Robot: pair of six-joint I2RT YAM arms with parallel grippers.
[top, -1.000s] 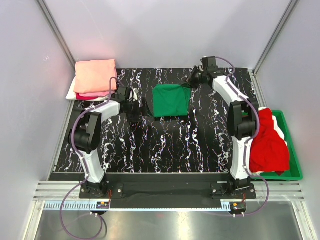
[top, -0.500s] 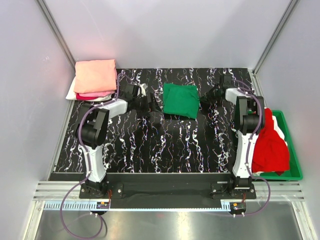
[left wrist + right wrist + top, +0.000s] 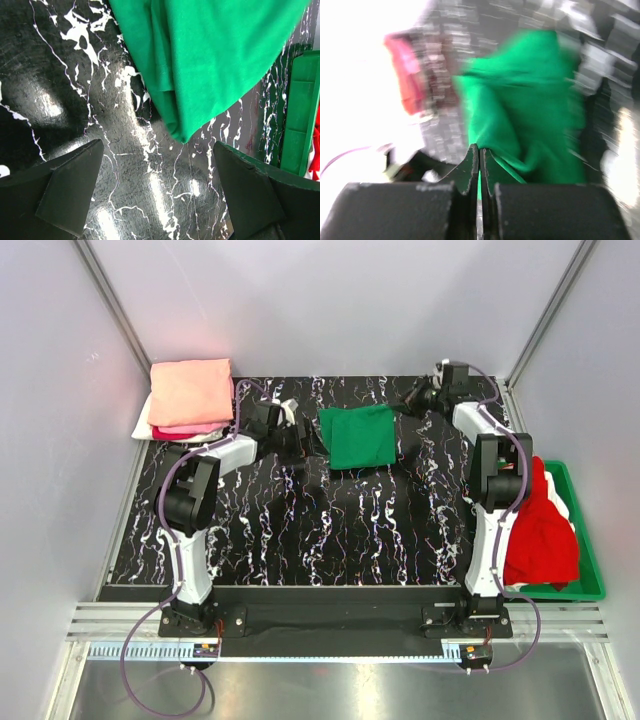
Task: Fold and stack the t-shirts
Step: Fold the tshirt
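A bright green t-shirt (image 3: 362, 436), folded into a rough square, is held up over the black marbled table (image 3: 330, 530) at the back middle. My right gripper (image 3: 402, 408) is shut on its right upper corner; the right wrist view shows green t-shirt cloth (image 3: 525, 100) pinched in the gripper (image 3: 480, 150). My left gripper (image 3: 308, 440) is open just left of the shirt. In the left wrist view the gripper (image 3: 160, 185) is empty, and a corner of the green shirt (image 3: 210, 55) lies ahead of it. A red t-shirt (image 3: 540, 530) is heaped at the right.
A stack of folded shirts (image 3: 190, 392), salmon-peach on top with pink and white beneath, sits at the back left corner. The green plastic bin (image 3: 592, 575) holding the red shirt stands off the table's right edge. Grey walls enclose the table on three sides.
The right gripper swung the green shirt to the right, then back up and a little left. The left gripper has moved right, up to the shirt's left edge, and stayed open.
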